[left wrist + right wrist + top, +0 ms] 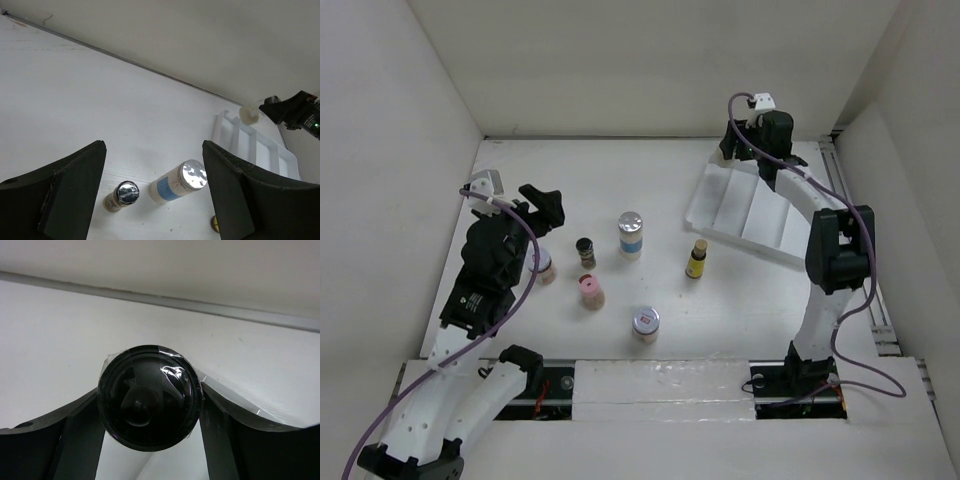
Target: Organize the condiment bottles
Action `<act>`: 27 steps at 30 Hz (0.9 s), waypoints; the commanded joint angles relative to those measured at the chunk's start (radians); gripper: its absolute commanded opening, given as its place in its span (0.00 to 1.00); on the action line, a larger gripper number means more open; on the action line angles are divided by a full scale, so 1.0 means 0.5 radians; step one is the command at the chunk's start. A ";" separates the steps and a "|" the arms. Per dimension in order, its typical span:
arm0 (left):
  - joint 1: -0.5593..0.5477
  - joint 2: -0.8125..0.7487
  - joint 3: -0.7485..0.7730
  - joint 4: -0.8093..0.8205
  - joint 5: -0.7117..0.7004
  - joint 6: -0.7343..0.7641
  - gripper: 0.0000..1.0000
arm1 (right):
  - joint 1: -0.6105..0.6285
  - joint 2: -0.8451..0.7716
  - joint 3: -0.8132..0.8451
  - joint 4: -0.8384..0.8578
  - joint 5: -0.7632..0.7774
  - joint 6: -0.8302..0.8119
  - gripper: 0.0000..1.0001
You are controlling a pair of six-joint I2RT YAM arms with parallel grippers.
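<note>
My right gripper is shut on the black-capped pale bottle and holds it over the far left end of the white tray. The bottle's pale body also shows in the left wrist view. My left gripper is open and empty, above the table left of the bottles. On the table stand the silver-lidded blue-labelled bottle, the small dark jar, the pink-lidded jar, a red-marked-lid jar and the slim yellow bottle. Another jar is partly hidden by my left arm.
The white divided tray lies at the back right, its compartments bare as far as they show. White walls close in the table at the back and both sides. In the left wrist view the blue-labelled bottle and dark jar lie between my open fingers.
</note>
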 commanded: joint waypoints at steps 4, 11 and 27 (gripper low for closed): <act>0.009 0.029 0.023 0.087 0.036 0.004 0.74 | -0.032 0.075 0.092 0.200 -0.174 0.053 0.47; 0.009 0.051 0.023 0.105 0.036 0.004 0.74 | -0.014 0.207 0.160 0.160 -0.140 0.053 0.47; 0.009 0.032 0.023 0.105 0.054 0.004 0.73 | 0.106 -0.001 0.203 -0.021 0.120 -0.091 0.90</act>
